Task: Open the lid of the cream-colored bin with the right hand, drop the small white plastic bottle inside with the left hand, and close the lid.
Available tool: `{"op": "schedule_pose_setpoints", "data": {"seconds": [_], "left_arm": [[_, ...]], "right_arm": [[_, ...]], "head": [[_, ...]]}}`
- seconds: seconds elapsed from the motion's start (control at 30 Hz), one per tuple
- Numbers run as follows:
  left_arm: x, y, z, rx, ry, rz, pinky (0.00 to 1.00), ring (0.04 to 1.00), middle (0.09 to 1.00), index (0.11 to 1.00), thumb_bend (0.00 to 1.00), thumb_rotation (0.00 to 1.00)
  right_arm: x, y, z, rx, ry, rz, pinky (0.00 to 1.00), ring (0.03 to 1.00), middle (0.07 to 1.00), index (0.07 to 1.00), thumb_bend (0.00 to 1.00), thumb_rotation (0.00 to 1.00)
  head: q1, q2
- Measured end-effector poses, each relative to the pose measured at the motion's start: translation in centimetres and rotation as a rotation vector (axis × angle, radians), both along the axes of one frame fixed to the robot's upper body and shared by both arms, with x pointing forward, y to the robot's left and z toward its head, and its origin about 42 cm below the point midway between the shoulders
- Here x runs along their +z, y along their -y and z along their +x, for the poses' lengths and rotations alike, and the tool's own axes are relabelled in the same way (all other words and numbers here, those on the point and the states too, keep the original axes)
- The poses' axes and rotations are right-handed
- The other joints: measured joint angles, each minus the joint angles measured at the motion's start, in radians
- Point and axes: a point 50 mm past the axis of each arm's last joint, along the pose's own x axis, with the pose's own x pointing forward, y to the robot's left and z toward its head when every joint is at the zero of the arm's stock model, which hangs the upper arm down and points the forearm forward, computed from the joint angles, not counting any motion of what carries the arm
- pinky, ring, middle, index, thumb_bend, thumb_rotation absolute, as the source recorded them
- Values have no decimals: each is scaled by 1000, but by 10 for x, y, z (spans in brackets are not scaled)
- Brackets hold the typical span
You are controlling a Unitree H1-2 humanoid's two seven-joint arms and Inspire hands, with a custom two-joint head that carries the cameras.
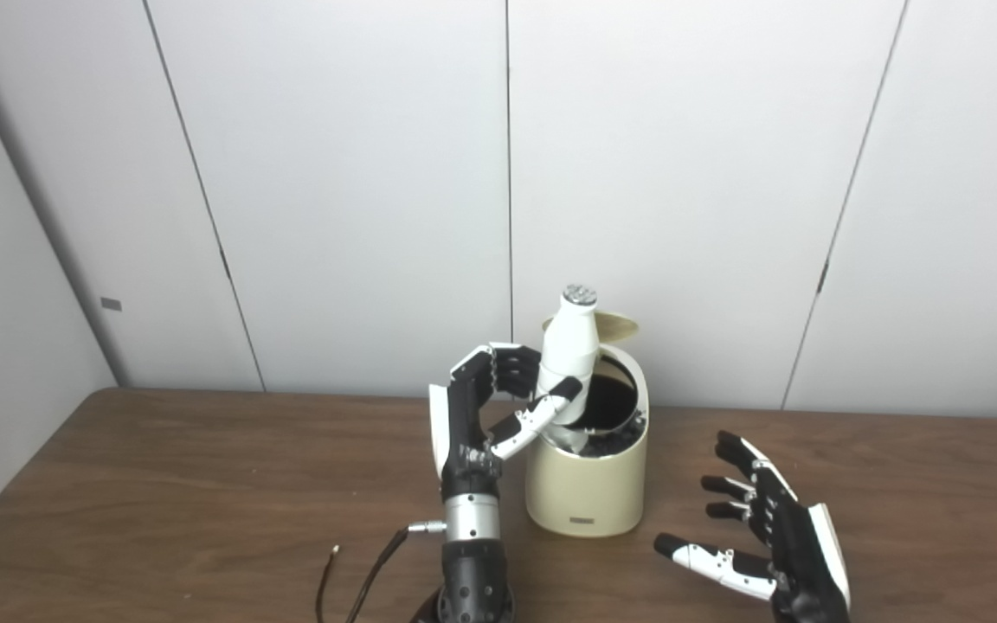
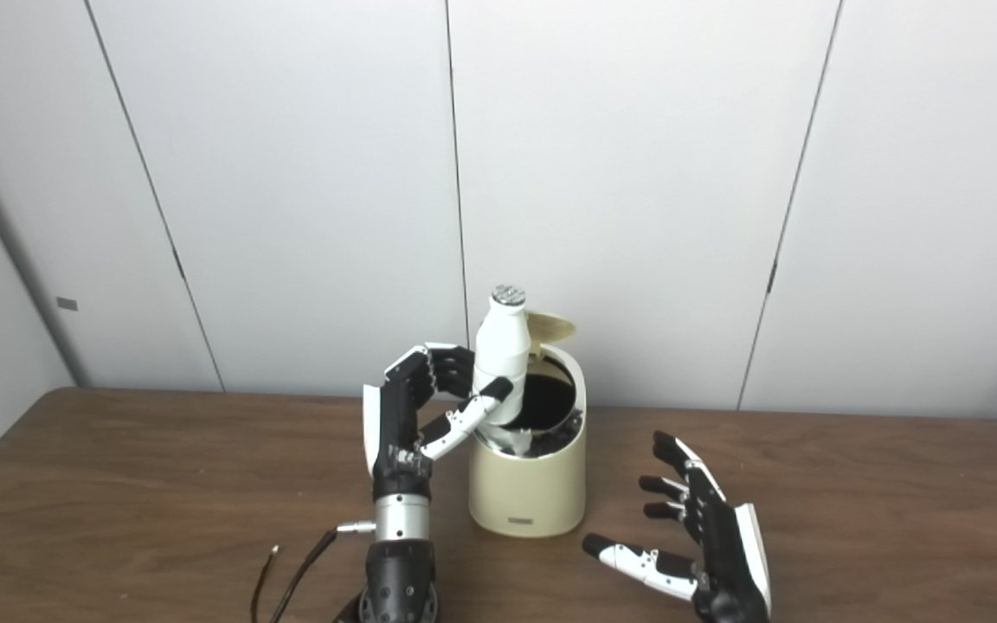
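Observation:
The cream-colored bin [image 1: 587, 484] stands on the table with its lid [image 1: 611, 326] tipped up at the back, the dark inside showing. My left hand [image 1: 485, 407] is shut on the small white plastic bottle [image 1: 569, 350], holding it upright over the bin's open mouth at the left rim. The bottle's lower end is at the opening. My right hand [image 1: 767, 528] is open and empty, low over the table to the right of the bin, apart from it. The same scene shows in the right eye view, with the bottle [image 2: 499, 355] over the bin [image 2: 529, 484].
The brown wooden table [image 1: 161, 502] runs wide on both sides of the bin. Loose cables [image 1: 351, 580] lie near the left arm at the front edge. White wall panels [image 1: 680, 173] stand right behind the table.

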Motion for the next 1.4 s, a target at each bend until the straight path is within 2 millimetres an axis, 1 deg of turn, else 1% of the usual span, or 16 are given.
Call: {"op": "schedule_pose_setpoints", "data": {"seconds": [0.23, 0.47, 0.57, 0.77, 0.83, 0.93, 1.03, 1.17, 1.3, 1.4], "left_arm": [[1, 0, 0, -2, -3, -7, 454, 449, 474, 501, 504, 0], [4, 1, 0, -1, -2, -13, 424, 445, 468, 506, 504, 0], [5, 2, -1, -2, 3, -17, 427, 452, 479, 495, 505, 0], [5, 6, -2, -4, -4, -34, 467, 468, 481, 477, 504, 0], [4, 6, -2, -5, -6, -32, 464, 465, 480, 479, 504, 0], [4, 6, -2, -7, -6, -30, 419, 452, 478, 488, 504, 0], [3, 6, -2, -8, -8, -25, 427, 454, 481, 483, 504, 0], [0, 4, -2, -10, -10, -9, 402, 432, 495, 476, 504, 0], [-4, 1, 0, -13, -9, 18, 401, 445, 500, 467, 504, 0], [-8, -1, 1, -15, -7, 52, 411, 450, 494, 472, 504, 0]], "right_arm": [[0, 0, 0, 3, -5, -1, 665, 734, 859, 855, 761, 80], [0, -1, 0, 6, -7, -1, 648, 737, 860, 852, 759, 72], [-1, 0, 0, 6, -7, -2, 646, 734, 858, 853, 760, 75], [-1, 0, 0, 6, -7, -2, 641, 731, 858, 851, 762, 77], [0, 0, 0, 6, -7, -2, 647, 731, 857, 853, 763, 80], [0, 0, 0, 6, -7, -2, 647, 728, 854, 851, 763, 79], [0, 0, 0, 6, -7, -2, 643, 732, 856, 848, 761, 81], [0, 0, 0, 7, -7, 3, 666, 736, 854, 839, 768, 85], [0, 1, 0, 6, -8, 13, 704, 733, 863, 850, 768, 99], [0, 2, 0, 5, -8, 15, 696, 731, 865, 849, 767, 107]], "head": [[0, 0], [0, 0], [3, 0], [3, 2], [5, 3], [5, 3], [6, 6], [6, 12], [6, 12], [6, 12]]}}
